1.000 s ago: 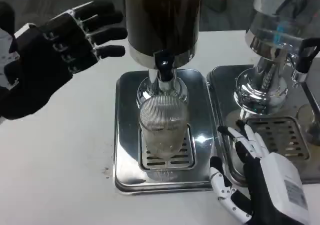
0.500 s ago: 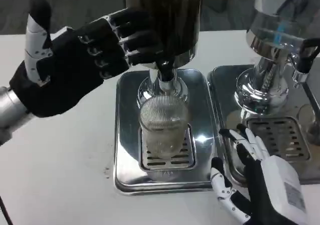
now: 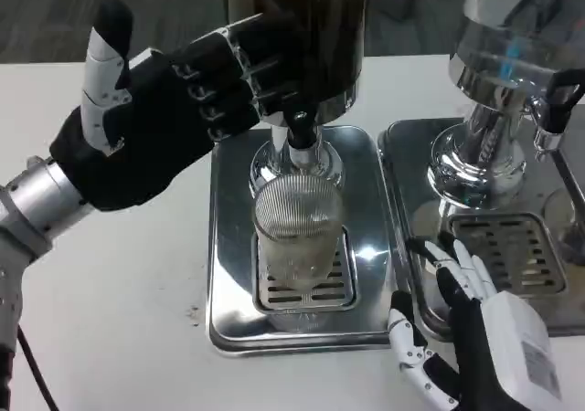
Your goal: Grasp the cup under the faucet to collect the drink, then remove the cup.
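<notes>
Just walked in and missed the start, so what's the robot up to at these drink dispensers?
It is about to fill a cup. A ribbed clear cup stands on the drip grate under the faucet of the dark drink dispenser, apparently empty. The left hand is raised with its fingers at the faucet's tap lever. The right hand hovers open, low and right of the cup, not touching it. A second dispenser stands to the right.
</notes>
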Robot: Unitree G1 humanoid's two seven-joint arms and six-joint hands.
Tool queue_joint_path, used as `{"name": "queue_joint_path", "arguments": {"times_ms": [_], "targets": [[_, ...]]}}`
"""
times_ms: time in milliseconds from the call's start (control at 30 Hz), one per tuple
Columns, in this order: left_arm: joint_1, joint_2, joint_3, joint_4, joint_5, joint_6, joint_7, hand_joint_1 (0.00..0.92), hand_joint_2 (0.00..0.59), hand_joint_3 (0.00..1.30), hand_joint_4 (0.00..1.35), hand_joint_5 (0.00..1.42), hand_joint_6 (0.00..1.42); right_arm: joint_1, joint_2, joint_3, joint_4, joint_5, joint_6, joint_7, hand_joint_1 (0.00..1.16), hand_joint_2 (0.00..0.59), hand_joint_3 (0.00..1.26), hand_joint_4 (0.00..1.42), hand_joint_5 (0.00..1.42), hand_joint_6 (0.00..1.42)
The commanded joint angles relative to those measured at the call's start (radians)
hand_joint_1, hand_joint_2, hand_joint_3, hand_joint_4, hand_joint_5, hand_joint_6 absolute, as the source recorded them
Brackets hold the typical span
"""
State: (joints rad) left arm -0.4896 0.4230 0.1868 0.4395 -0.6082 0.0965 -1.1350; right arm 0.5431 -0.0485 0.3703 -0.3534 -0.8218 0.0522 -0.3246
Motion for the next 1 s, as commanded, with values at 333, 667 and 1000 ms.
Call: {"name": "queue_joint_path", "arguments": {"times_ms": [333,667,1000], "targets": [[-0.051,-0.052,-0.033,0.028,0.106,-0.118,0.010,0.000,0.082,0.20,0.04,0.07,0.12,0.010,0.018,-0.003,0.009,0.016,0.011,-0.015,0.35,0.526,0.21,0.05,0.05,0.20],[-0.061,-0.081,-0.060,0.060,0.154,-0.194,0.011,0.000,0.082,0.20,0.04,0.07,0.12,0.023,0.025,0.000,0.004,0.016,0.009,-0.021,0.34,0.539,0.21,0.06,0.06,0.15],[-0.087,-0.092,-0.076,0.132,0.206,-0.287,-0.001,0.000,0.082,0.20,0.04,0.07,0.12,0.036,0.031,0.003,0.001,0.023,0.006,-0.029,0.34,0.548,0.21,0.06,0.06,0.15]]}}
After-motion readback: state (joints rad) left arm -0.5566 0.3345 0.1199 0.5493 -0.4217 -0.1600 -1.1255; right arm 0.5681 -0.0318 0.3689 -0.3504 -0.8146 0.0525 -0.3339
